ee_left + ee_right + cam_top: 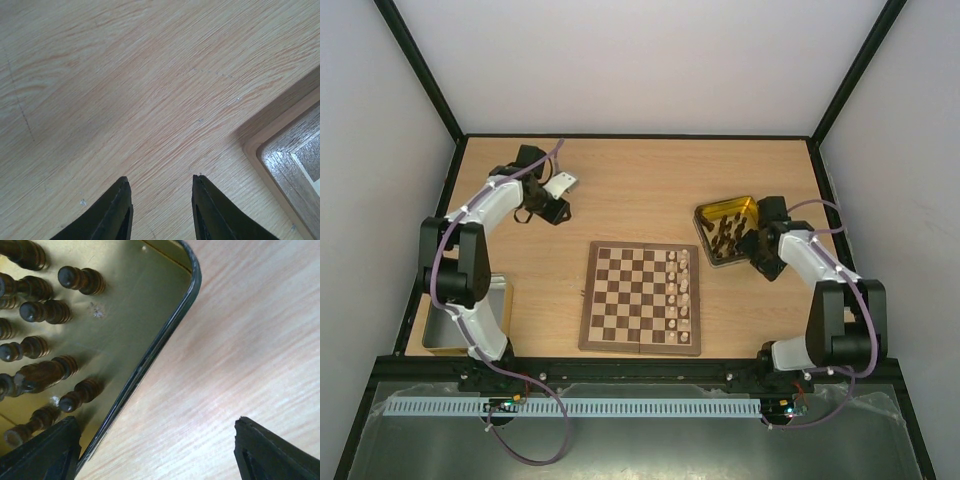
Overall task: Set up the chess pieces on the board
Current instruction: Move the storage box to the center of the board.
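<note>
The board (640,298) lies mid-table. Cream chess pieces (680,290) stand in its two right-hand columns. Several dark chess pieces (725,235) stand in the shiny yellow tray (748,206) to the board's right, and show at a slant in the right wrist view (45,312). My right gripper (157,422) is open and straddles the tray's dark rim (165,340), one finger over the tray and one over bare table, holding nothing. My left gripper (160,178) is open and empty above bare table at the back left (555,208). A corner of the board (280,150) shows ahead of it.
A tan open box (445,338) sits at the near left, beside the left arm's base. Dark frame rails and pale walls close the table in at the back and on both sides.
</note>
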